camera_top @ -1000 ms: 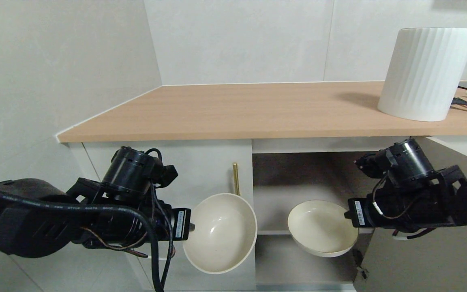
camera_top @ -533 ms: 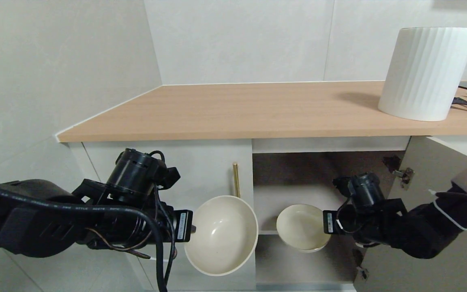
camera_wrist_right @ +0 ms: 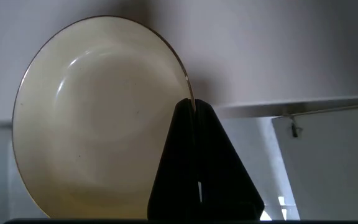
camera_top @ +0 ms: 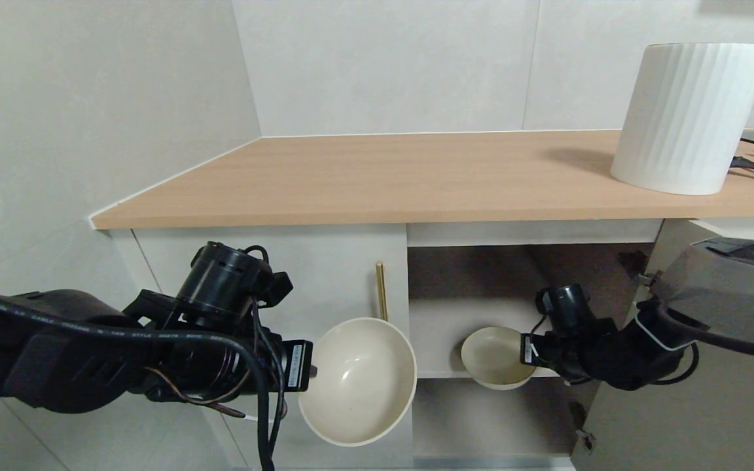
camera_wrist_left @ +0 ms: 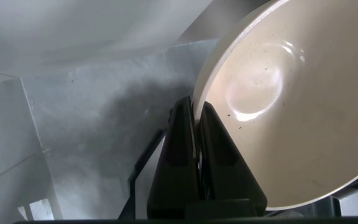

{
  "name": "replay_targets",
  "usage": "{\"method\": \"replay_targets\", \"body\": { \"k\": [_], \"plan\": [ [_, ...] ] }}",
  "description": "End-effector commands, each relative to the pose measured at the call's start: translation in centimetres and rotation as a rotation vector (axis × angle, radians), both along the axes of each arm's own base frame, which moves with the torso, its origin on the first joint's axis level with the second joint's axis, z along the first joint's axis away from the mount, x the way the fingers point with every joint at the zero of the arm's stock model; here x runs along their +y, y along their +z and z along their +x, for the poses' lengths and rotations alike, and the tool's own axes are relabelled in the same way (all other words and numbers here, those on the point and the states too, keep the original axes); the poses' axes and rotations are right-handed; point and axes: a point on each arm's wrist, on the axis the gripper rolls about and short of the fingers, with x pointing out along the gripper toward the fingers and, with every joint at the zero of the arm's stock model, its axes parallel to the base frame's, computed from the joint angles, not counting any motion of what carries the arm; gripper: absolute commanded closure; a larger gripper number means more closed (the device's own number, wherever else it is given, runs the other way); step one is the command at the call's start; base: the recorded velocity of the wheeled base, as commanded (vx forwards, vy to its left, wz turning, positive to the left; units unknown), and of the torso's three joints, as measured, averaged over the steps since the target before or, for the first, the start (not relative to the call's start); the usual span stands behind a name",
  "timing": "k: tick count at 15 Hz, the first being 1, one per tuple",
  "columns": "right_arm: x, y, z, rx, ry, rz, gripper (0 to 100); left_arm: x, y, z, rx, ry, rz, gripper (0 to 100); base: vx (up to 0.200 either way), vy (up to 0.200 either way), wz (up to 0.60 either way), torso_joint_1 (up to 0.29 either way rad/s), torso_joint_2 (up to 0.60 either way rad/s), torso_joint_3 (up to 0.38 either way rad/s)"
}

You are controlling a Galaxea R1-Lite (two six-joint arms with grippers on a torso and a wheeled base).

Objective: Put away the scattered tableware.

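Inside cabinet, small bowl; large bowl left, outside.

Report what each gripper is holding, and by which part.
Left gripper pinches the larger cream bowl by its rim; right gripper pinches the smaller cream bowl by its rim.

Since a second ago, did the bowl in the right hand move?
Yes. The right hand carried its bowl deeper into the cabinet, away from the camera and down toward the shelf.

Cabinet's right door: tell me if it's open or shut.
Open. The right door is swung outward, exposing the inner shelf. The right gripper holds a small bowl by its rim in the opening.
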Motion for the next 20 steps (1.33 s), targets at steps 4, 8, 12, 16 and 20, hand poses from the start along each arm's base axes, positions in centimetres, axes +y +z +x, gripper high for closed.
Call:
{"method": "replay_targets", "body": {
  "k": [4,8,12,16,20],
  "plan": [
    [-0.2,-2.2,1.9,0.0,-0.07,-0.028,100,-0.1,-0.3,0.1,0.011,0.001,0.005,100,0.0,0.0,0.0,0.0,0.0,0.0],
    [0.0,-2.4,2.6,-0.019,-0.089,-0.035,100,-0.1,-0.6,0.2,0.018,-0.001,0.01,100,0.0,0.0,0.0,0.0,0.0,0.0],
    [0.2,-2.3,3.6,-0.044,-0.101,-0.029,100,-0.2,-0.8,0.3,0.024,-0.002,0.013,100,0.0,0.0,0.0,0.0,0.0,0.0],
    [0.1,-2.5,4.5,-0.057,-0.117,-0.034,100,-0.5,-0.9,0.2,0.028,-0.011,0.015,100,0.0,0.0,0.0,0.0,0.0,0.0],
    [-0.1,-2.6,5.3,-0.076,-0.145,-0.047,100,-0.5,-0.9,0.2,0.029,-0.013,0.015,100,0.0,0.0,0.0,0.0,0.0,0.0]
  ]
}}
